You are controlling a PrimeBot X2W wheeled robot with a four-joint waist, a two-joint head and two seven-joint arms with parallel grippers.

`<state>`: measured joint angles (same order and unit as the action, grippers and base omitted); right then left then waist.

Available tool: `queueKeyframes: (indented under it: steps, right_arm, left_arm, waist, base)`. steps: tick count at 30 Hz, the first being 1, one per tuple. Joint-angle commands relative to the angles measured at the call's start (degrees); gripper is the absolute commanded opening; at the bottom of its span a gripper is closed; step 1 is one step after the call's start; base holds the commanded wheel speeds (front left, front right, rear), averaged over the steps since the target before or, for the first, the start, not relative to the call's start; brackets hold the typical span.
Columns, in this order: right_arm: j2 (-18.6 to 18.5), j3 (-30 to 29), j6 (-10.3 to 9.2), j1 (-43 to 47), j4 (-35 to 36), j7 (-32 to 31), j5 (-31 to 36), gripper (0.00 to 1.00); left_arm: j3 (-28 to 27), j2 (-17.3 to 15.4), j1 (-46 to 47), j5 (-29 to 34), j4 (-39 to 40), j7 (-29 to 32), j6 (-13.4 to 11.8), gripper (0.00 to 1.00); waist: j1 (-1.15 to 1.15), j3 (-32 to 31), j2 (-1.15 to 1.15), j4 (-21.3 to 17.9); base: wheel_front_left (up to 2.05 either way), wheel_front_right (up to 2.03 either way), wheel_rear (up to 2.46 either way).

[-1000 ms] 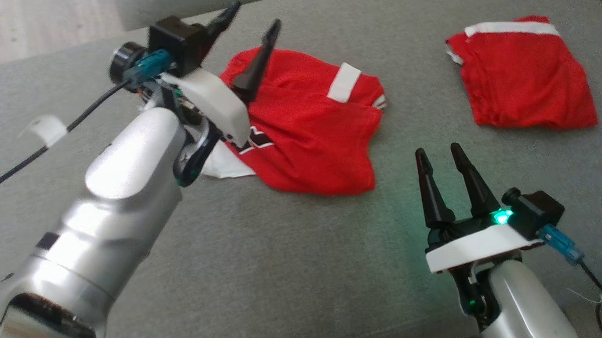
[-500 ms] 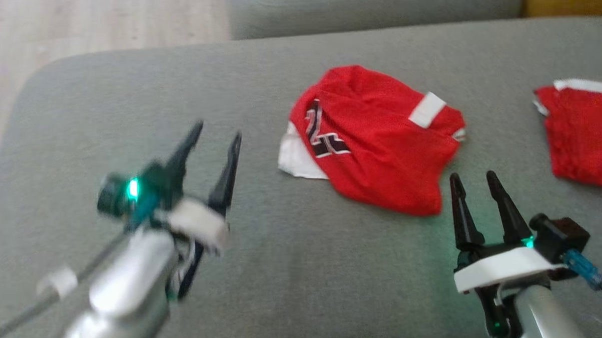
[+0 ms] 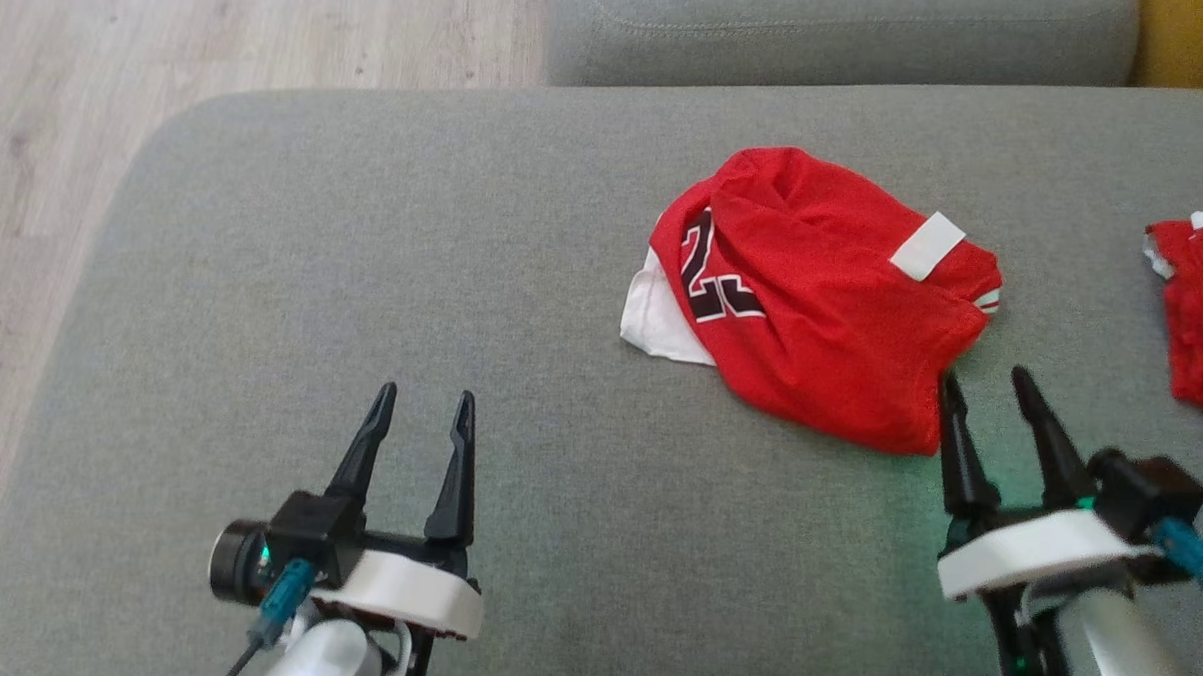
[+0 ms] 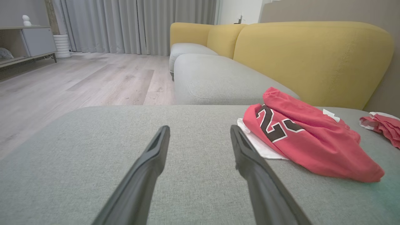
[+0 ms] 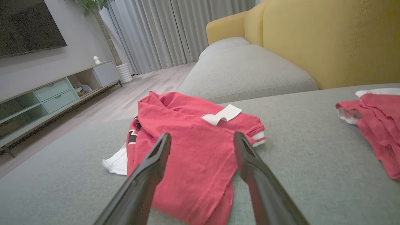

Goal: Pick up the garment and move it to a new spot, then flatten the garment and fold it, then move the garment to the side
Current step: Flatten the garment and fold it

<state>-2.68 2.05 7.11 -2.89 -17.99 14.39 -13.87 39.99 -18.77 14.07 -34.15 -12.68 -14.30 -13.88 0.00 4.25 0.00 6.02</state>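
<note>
Grey sofa cushion [image 3: 358, 236] up front: left gripper [image 3: 427, 392] at seven o'clock, right gripper [image 3: 984, 375] at five, both spread wide and empty. Just beyond the right one, at two o'clock, lies the crumpled red jersey [image 3: 821, 310]. It looks soft, light, floppy; I'd pinch its near hem.

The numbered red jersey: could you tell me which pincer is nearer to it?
Right. The right pincer sits at the near edge of the jersey; the left pincer is well off to its left.

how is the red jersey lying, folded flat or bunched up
Bunched up: the red jersey lies in rumpled, uneven layers on the grey cushion.
</note>
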Motion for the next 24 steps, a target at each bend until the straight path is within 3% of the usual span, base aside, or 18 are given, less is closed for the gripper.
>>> queueKeyframes:
  steps: [1, 8, 14, 24]
  right_arm:
    - [-0.2, 1.1, 0.37, -3.1, 1.8, 0.6, 0.4, 1.0]
    - [-0.2, -2.4, 0.37, -10.4, -2.6, -0.8, 3.1, 1.0]
    - [-0.2, -6.3, 0.37, -17.3, -13.0, -4.3, 4.0, 1.0]
    - [-0.2, -7.5, 0.37, -24.1, -26.0, -0.9, 3.1, 1.0]
  left_arm:
    - [-2.7, -0.7, 2.7, 0.5, 1.7, -0.7, 0.2, 1.0]
    - [-3.4, -0.1, 4.1, 2.5, 0.9, -0.7, 2.1, 1.0]
    - [-3.8, 1.3, 5.3, 3.1, -0.2, -0.7, 3.2, 1.0]
    - [-4.7, 2.5, 6.4, 4.6, -1.9, -0.7, 4.5, 1.0]
  waist:
    - [0.0, 0.4, 0.0, 0.1]
    - [0.0, 3.6, 0.0, 0.1]
    - [0.0, 6.5, 0.0, 0.8]
    - [0.0, 8.0, 0.0, 1.6]
  base:
    - [0.0, 0.0, 0.0]
    - [0.0, 0.0, 0.0]
    - [0.0, 0.0, 0.0]
    - [0.0, 0.0, 0.0]
